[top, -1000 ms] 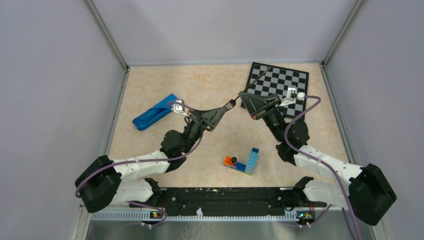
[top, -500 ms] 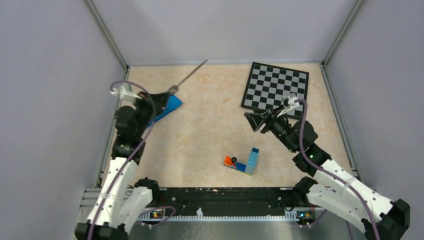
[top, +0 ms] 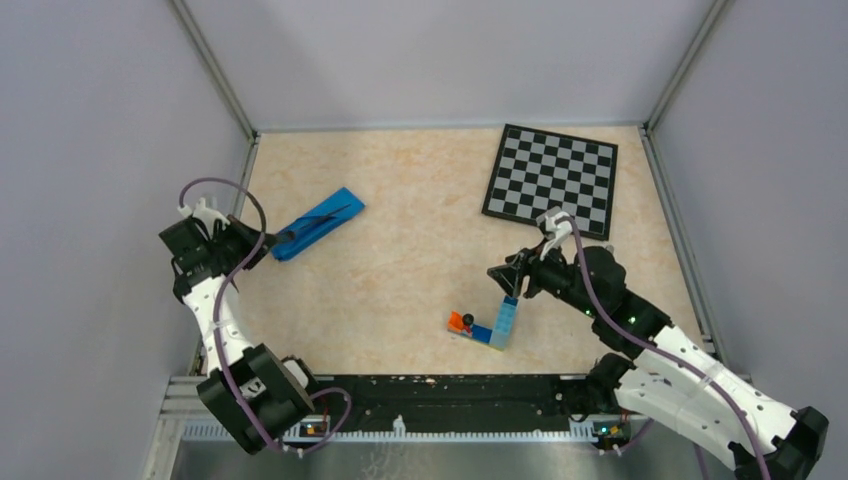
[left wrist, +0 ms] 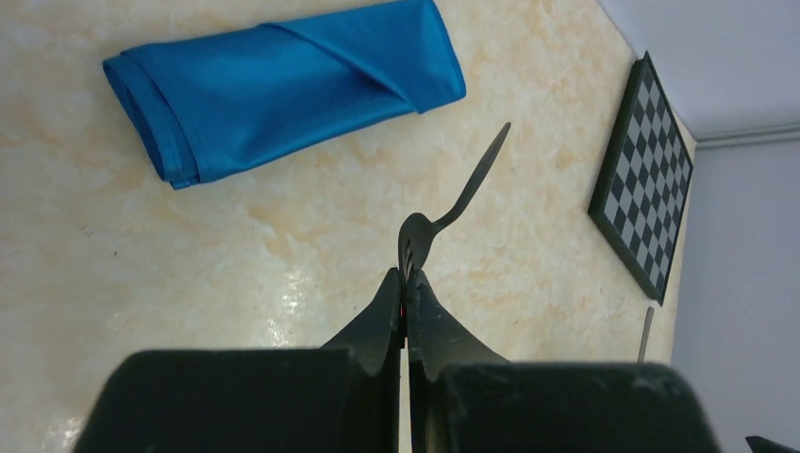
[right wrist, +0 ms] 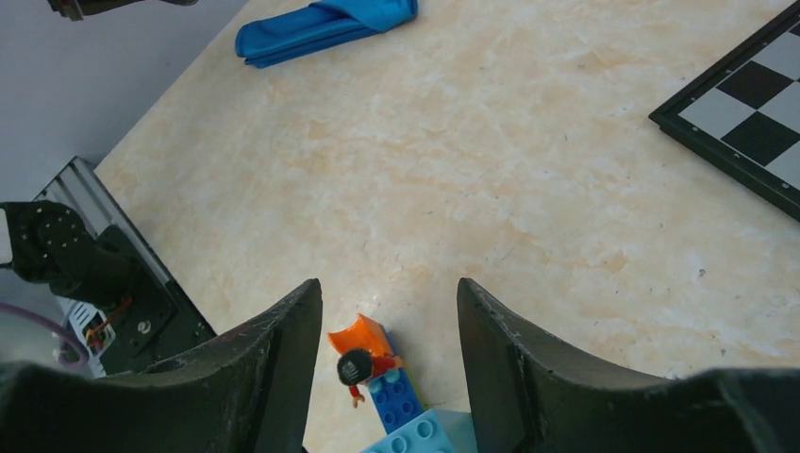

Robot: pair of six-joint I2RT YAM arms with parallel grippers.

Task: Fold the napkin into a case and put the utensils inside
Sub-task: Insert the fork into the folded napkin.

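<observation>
- Judged from how things lie, the folding looks done: the napkin (left wrist: 283,85) is a long, narrow, layered bundle. What is left is the filling, since no utensil is seen inside it.
- Nearest the arm bases, the right claw (right wrist: 387,283) hangs just above the toy bricks (top: 500,325) and their small toy figure (right wrist: 357,368). Its fingers (right wrist: 283,377) are partly open and hold nothing.
- Further out on the left side, the left claw (left wrist: 408,283) is pressed together on the tine end of the dark fork (left wrist: 458,198).
- The fork's handle points away from the claw towards the napkin. In the left wrist view the whole fork shows clear of the cloth, its handle tip near the bundle's end with the slanted flap. From above it runs along over the bundle, so it seems to be lined up for insertion rather than in.
- The napkin lies on the table (top: 420,250) at its far-left part, slanted, well apart from the bricks.
- Furthest, the chessboard (top: 553,180) sits at the far right. A slim grey strip (left wrist: 644,335) near it in the left wrist view may be the knife, but it is too small to tell.
</observation>
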